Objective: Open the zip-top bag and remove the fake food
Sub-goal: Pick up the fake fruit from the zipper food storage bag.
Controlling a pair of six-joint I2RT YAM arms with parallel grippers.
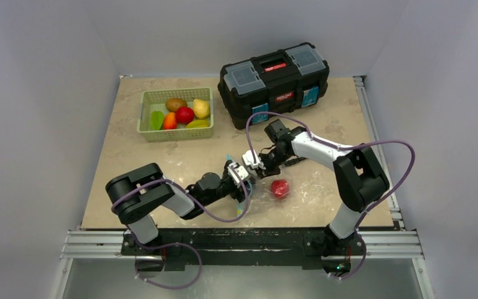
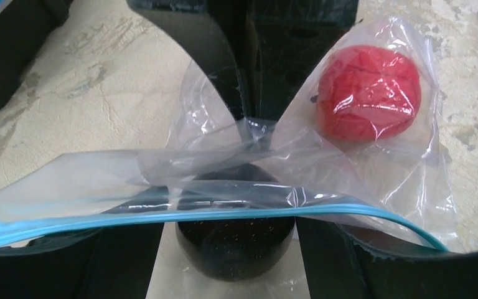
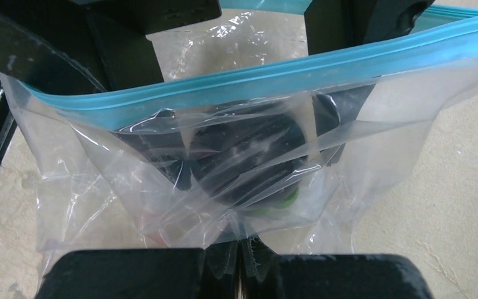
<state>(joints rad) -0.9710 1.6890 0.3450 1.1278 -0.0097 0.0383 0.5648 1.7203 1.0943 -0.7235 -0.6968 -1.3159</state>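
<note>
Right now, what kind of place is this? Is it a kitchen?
Probably a robot practice bench, not a kitchen: two white-and-black robot arms are bolted to a metal rail at a beige table's edge, plain grey walls close it in, and the green plastic basket holds toy fruit.

we see left gripper (image 1: 241, 172) and right gripper (image 1: 256, 163) meeting at zip-top bag (image 1: 269, 184) mid-table; red fake food (image 1: 279, 188) at their 4 o'clock.

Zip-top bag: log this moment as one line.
zip-top bag: mouth parted | right fingers: pinching bag wall | left fingers: apart at zip strip | red fake food: inside bag
</note>
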